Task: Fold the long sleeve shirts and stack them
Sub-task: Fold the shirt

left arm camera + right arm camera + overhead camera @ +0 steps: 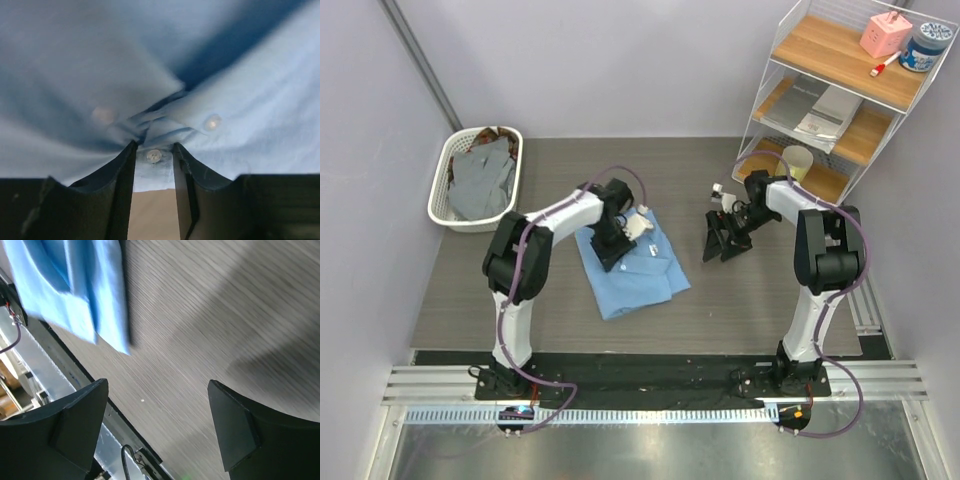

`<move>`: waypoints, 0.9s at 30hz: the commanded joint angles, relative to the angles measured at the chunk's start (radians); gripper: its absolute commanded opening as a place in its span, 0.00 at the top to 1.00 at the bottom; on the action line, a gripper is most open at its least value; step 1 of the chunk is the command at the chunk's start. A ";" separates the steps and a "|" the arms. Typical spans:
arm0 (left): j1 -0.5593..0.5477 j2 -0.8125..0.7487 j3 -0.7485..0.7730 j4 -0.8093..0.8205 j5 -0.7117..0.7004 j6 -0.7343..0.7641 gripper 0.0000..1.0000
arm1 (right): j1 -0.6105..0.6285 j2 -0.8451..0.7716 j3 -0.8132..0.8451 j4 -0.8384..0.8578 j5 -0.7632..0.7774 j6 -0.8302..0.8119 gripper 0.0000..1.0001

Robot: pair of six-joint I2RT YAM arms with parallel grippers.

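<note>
the light blue shirt (635, 270) lies folded into a rough rectangle near the middle of the table (740, 300), its collar end toward the far side and slightly askew. close up, the cloth (240, 100) bunches into creases around small pale buttons, and its buttoned edge is pinched between the left gripper (154, 150) fingers. a grey shirt (485, 185) lies crumpled in the white basket (448, 165) at the far left.

Even bright light, wrist views blurred, soft shadows
</note>
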 commanded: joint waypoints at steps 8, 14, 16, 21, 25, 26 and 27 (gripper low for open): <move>-0.076 -0.061 0.205 -0.131 0.500 -0.523 0.54 | -0.080 -0.082 -0.016 -0.071 0.054 -0.115 0.21; 0.117 -0.136 0.165 -0.092 0.549 -0.459 0.46 | -0.012 -0.047 0.011 -0.011 0.083 -0.101 0.32; 0.131 -0.132 0.156 -0.122 0.542 -0.372 0.46 | 0.026 -0.018 0.036 0.007 0.095 -0.105 0.40; 0.134 -0.119 0.109 -0.115 0.566 -0.219 0.48 | 0.080 0.045 0.128 0.006 0.104 -0.105 0.47; 0.123 -0.049 0.148 -0.092 0.531 -0.156 0.50 | 0.072 0.007 0.126 -0.061 0.135 -0.147 0.47; 0.122 -0.006 0.177 -0.095 0.519 -0.142 0.50 | 0.069 -0.010 0.110 -0.071 0.138 -0.159 0.47; 0.116 0.011 0.191 -0.101 0.505 -0.133 0.51 | 0.063 -0.025 0.074 -0.081 0.138 -0.159 0.46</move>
